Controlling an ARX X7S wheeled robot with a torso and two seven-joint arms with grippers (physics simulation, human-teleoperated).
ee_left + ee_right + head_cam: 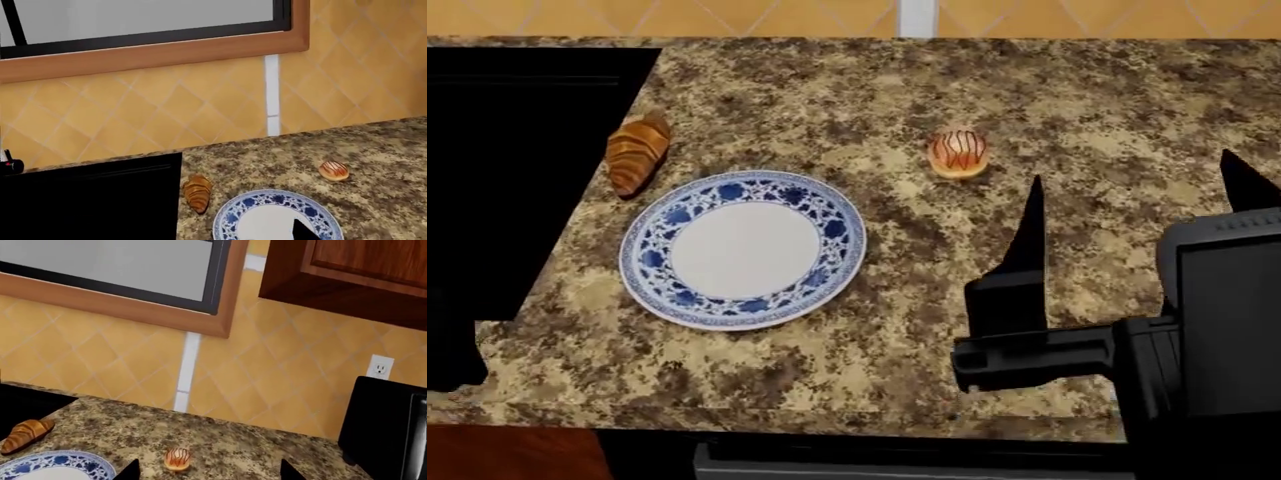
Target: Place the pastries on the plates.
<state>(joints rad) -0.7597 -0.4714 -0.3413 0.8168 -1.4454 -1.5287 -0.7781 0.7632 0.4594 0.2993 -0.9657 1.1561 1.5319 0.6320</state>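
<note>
Look for the croissant on the desk, just beside the blue plate, lying right by the edge of a black patch. Look for the small round cake farther along the desk, apart from the plate on its other side and a little way ahead of the right fingers. No grey plate to see in any view. Right fingers spread wide, holding nothing, hanging above the desk with the cake out in front between the two tips. Only one dark tip of the left fingers to see, over the blue plate, so cannot tell if wide or narrow, and cannot tell if holding anything. Probably very light, both pastries, and soft and crumbly too, so squeeze gently and no more than needed. Likely best to take the croissant across its fat middle, not by a thin end, to stop it tipping or snapping. Likely best to take the cake by its round sides, low down, with the squiggly top left alone. Maybe a bit slippery on the shiny crust, so close slowly and lift straight up. Plenty of room on the plate for either one, so no need to aim hard when putting down. Just lower softly and let go close to the plate, not from high up.
</note>
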